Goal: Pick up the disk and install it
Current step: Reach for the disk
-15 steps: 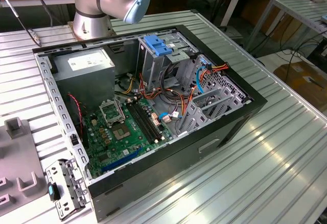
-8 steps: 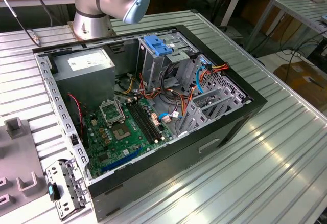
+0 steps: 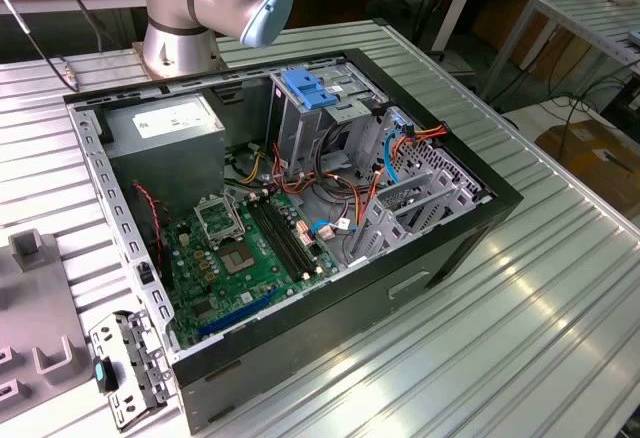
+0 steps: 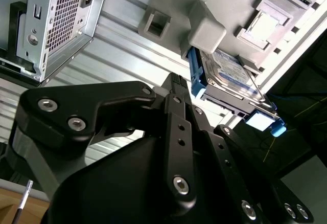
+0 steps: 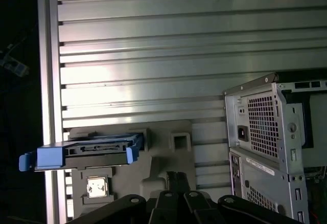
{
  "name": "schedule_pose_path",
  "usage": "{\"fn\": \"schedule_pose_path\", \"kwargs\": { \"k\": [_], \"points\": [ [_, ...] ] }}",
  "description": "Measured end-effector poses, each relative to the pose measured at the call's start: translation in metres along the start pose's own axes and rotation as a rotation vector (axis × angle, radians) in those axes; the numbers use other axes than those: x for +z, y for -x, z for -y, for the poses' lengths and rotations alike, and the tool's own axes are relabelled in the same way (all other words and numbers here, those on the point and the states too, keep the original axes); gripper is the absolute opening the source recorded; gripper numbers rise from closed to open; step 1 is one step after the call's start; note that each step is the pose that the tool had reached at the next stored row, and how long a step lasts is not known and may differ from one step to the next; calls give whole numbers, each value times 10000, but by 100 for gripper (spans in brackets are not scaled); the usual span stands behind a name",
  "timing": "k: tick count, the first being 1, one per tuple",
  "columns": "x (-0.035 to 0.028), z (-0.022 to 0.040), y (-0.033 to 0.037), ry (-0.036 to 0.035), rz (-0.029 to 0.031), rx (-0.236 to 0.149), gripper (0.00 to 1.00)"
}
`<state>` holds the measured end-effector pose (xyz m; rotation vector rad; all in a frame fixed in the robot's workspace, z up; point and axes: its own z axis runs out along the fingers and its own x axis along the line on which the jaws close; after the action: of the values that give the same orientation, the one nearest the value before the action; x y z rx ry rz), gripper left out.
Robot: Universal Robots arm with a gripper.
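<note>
Pincer (image 5: 176,175) is pressed together and empty, hovering over the ribbed surface (image 5: 153,40). The disk (image 5: 97,151) lies in a grey holder (image 5: 168,132) near the open computer case (image 3: 300,208), apart from the pincer, so it is neither picked up nor installed.

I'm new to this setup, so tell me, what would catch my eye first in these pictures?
The open black computer case on the ribbed metal table, its green motherboard bared, in the exterior view. In both wrist views, the rectangular metal disk with blue plastic rails sits on a grey plastic fixture.
</note>
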<state>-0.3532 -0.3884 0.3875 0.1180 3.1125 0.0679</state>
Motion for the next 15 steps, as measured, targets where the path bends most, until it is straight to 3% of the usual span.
{"fn": "schedule_pose_path", "kwargs": {
  "k": [8, 15],
  "points": [
    [0, -2, -14, 0, 0, 2, 11],
    [-1, -30, -90, 0, 0, 0, 11]
  ]
}}
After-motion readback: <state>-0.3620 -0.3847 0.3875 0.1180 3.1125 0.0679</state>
